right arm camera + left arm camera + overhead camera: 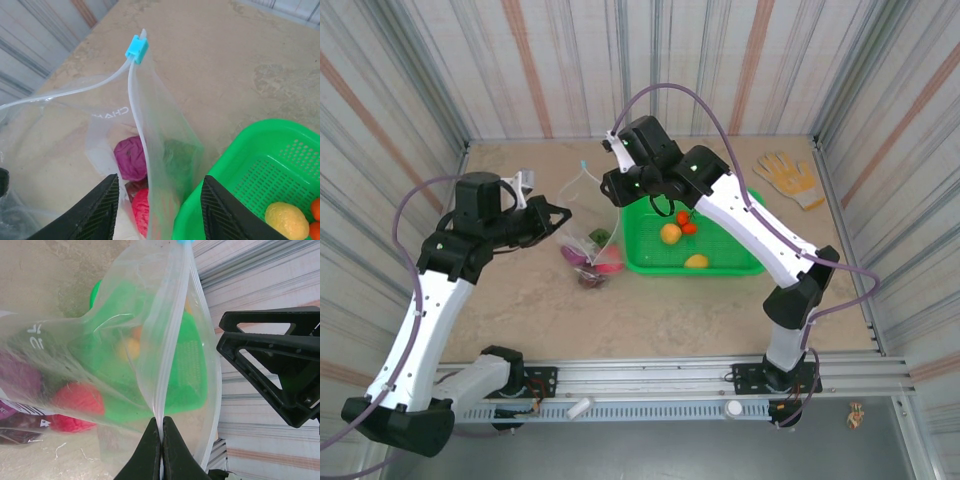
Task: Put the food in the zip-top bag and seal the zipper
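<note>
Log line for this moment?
left gripper: shut on zipper | right gripper: open astride zip-top bag | green basket: holds yellow toy fruit

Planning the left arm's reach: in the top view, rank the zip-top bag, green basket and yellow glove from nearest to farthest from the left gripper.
1. zip-top bag, pinched by the left gripper.
2. green basket, right of the bag.
3. yellow glove, far right corner.

The zip-top bag [161, 131] reads "CHAM" in white print.

Lab test cell, striped walls [570, 70], beige table [620, 310], aluminium rail [650, 375]
</note>
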